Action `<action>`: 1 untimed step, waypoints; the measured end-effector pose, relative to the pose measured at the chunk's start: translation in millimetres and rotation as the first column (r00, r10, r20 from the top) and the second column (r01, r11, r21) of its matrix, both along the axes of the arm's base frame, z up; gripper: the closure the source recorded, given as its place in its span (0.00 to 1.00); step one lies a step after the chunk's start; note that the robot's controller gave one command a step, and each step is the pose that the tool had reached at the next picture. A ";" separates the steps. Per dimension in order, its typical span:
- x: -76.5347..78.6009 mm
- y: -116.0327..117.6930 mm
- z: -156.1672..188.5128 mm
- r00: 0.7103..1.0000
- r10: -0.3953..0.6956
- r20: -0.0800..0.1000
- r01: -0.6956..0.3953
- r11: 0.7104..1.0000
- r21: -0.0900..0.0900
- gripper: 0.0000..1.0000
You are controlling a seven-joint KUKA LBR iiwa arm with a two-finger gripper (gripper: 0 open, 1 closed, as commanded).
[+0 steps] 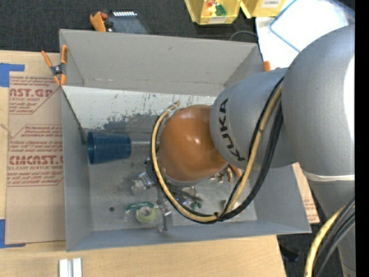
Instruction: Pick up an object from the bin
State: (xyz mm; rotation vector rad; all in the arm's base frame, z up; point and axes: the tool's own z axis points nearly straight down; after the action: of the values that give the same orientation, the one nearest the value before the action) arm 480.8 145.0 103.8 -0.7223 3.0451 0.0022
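Observation:
My gripper [164,216] reaches down into the front middle of the bin and is mostly hidden from above. Just left of it, touching or nearly touching, lies a small green-and-white ring-like thing [142,212] on the bin floor. A dark blue plastic cup [108,147] lies on its side near the left wall, well apart from the gripper. Small metallic bits [139,183] lie on the floor between the cup and the gripper.
The arm with its orange cover and looping cables comes in from the right and hides the middle and right of the bin floor. A few small things peek out under the cover's front edge. The grey walls slope in on all sides.

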 end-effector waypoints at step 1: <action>-1.9 -9.0 -4.9 0.979 -0.205 -0.007 0.205 0.979 0.001 0.00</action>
State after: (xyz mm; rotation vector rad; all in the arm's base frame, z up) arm 478.9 136.0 98.9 -0.4058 3.1098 0.0053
